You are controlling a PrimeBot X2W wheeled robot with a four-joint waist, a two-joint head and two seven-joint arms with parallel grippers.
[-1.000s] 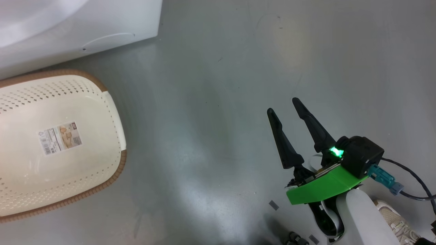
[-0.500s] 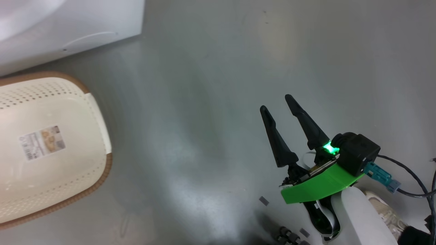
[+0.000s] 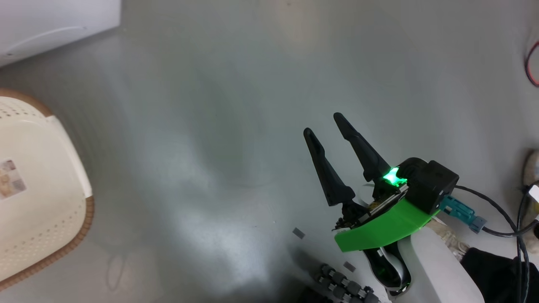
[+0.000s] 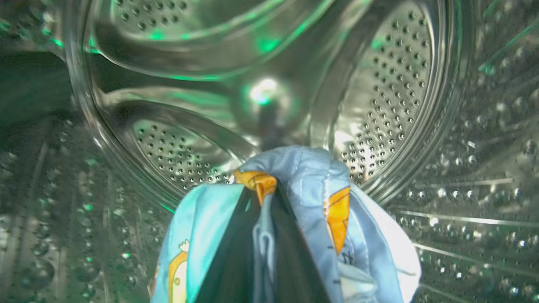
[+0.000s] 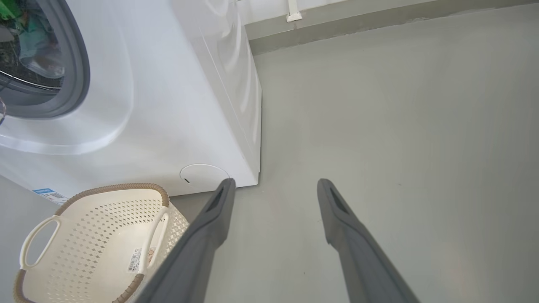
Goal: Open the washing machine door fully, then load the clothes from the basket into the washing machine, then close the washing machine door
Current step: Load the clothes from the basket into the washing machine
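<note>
Grey floor lies under the right gripper, jaws wide; left gripper jaws clamp clothes in the drum.

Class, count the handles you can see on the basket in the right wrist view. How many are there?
2. One handle is at the basket's left end, the other at its right end; none seems hidden.
</note>
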